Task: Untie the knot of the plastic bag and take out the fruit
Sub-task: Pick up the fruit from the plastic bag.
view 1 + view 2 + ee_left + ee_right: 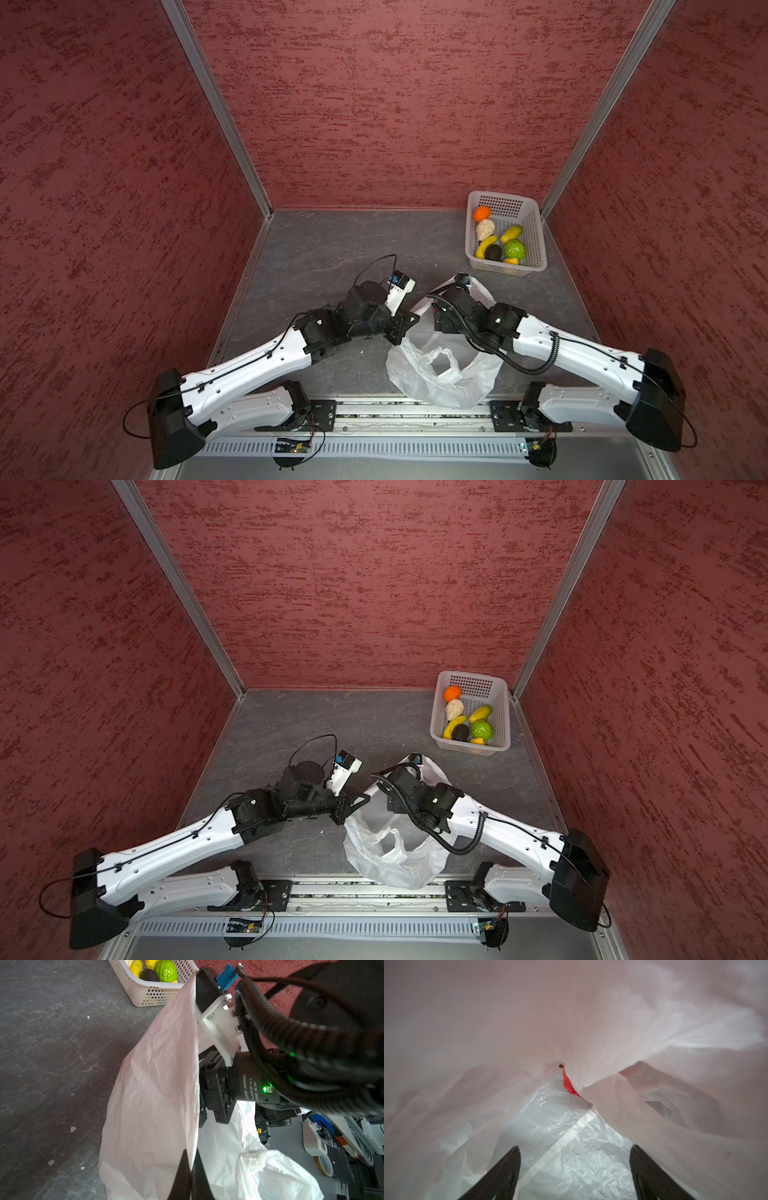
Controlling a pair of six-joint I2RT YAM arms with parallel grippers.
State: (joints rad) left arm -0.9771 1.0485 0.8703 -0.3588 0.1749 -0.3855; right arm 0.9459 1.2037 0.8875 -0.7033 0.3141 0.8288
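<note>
The plastic bag (440, 376) lies crumpled and white on the grey table (324, 249) near its front edge, between the two arms, in both top views (390, 864). Inside it, the right wrist view shows a sliver of red fruit (569, 1084) between folds of film, the rest hidden. The right gripper (575, 1147) is inside the bag, jaws spread wide and clasping nothing. The left gripper (191, 1160) is pinched closed on the bag's raised edge. On the right arm's wrist motor (247, 1086), small white print reads "DAMIAO" and "DC 24V" beside a green light; the line between is too small to read. Well apart, in the far right corner, a white perforated basket (535, 237) holds an orange (481, 213), a beige piece (485, 228), a banana (485, 246), a black piece (493, 252), a mango (512, 233), a bumpy green one (514, 249) and a lemon (512, 261).
</note>
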